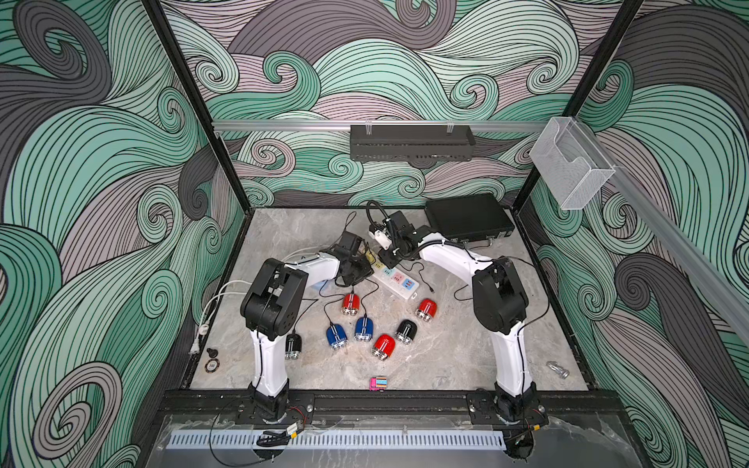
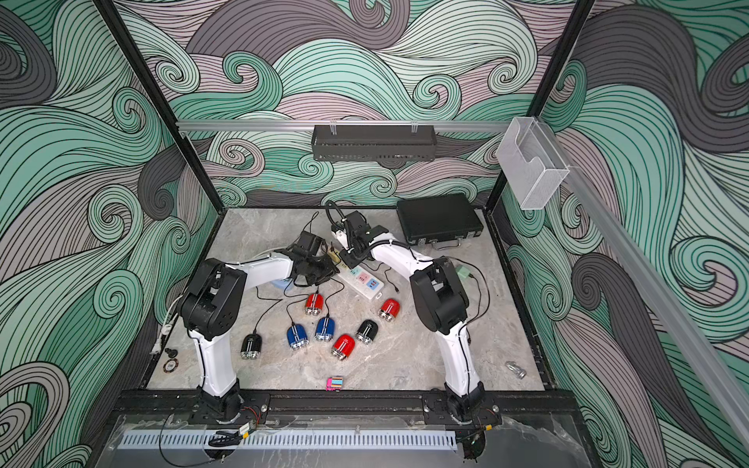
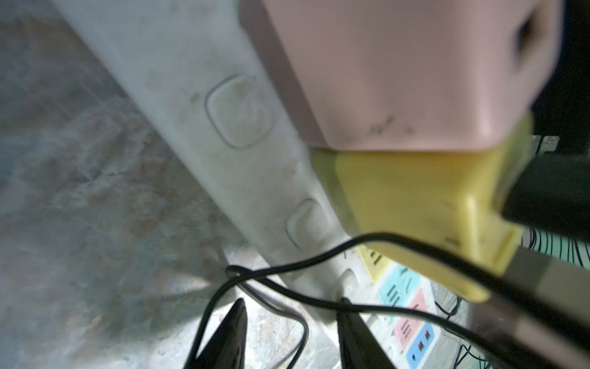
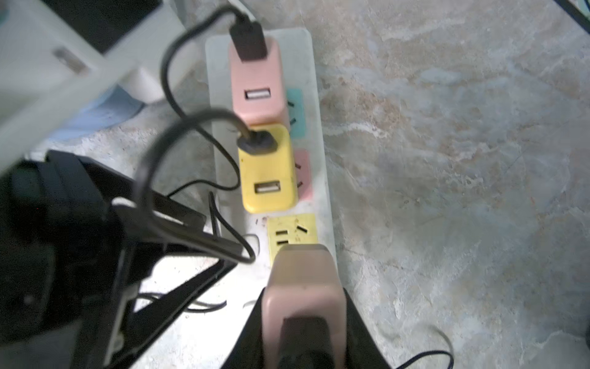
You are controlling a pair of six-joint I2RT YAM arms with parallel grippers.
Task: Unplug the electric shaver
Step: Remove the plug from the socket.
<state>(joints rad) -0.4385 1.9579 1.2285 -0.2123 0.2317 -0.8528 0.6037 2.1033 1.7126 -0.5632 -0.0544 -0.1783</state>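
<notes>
- The step in hand looks like the pull itself. The right pincer (image 4: 303,297) is pinching a tan plug block (image 4: 300,274) from both sides.
- The tan block hangs right over the near edge of the yellow socket (image 4: 292,230) on the power strip (image 4: 316,80). The socket's holes show bare, so I think the block is out, or almost out.
- The left pincer (image 3: 290,306) sits low beside the strip. Its two fingers are a little apart, and thin black cords cross the gap. I see nothing pinched.
- The shavers lie on the desk (image 1: 446,356) in front of the strip. One red shaver (image 1: 350,304) is closest to it. I cannot tell which shaver's cord runs to the tan block.
- Next, I think the tan block needs to go straight up and away, then down on a bare spot. The cords are tangled, so a slow pull seems best. The strip may lift if nothing holds it down.
- The right wrist view shows the grip, plus a pink block (image 4: 257,89) and a yellow block (image 4: 268,169) plugged in. In both top views the arms hide most of that.
- Only the top views show the shavers.
- The left wrist view best shows the round buttons on the strip's side.
</notes>
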